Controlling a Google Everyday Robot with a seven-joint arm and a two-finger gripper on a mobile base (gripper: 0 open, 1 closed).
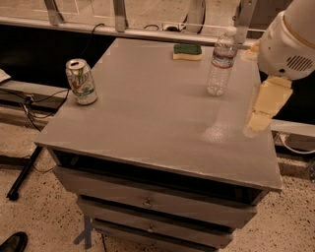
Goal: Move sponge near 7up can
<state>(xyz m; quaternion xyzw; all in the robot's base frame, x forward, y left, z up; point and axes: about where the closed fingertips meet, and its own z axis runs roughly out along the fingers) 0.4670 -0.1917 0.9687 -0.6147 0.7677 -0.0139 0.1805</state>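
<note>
You've got a gray table (157, 113) w/ a flat matte top, seen from above and a bit to the front. A pale glare patch (216, 132) sits on the top toward the right edge. Under the top there's a dark open slot, then stacked drawers (147, 199) w/ small knobs.

The sponge (187, 51) lies flat at the far edge, right of center, green side up, yellow foam showing along its near side. The 7up can (81, 81) stands upright near the left edge, about mid-depth, well apart from the sponge. A clear water bottle (220, 61) stands upright w/ its cap on, just right of the sponge and slightly nearer to you, not touching it.

The gripper (261, 110) hangs at the table's right edge, pale yellow, pointing down and a bit left, below the arm's round white housing (290, 44). It's near the bottle but apart from it, and holds nothing you can see. Its fingers are wide apart.

Room: speckled floor (39, 216), dark wall behind, metal rails (120, 15) across the back. Black cables (29, 106) trail on the left. A dark shoe (14, 242) shows at the bottom-left corner.
</note>
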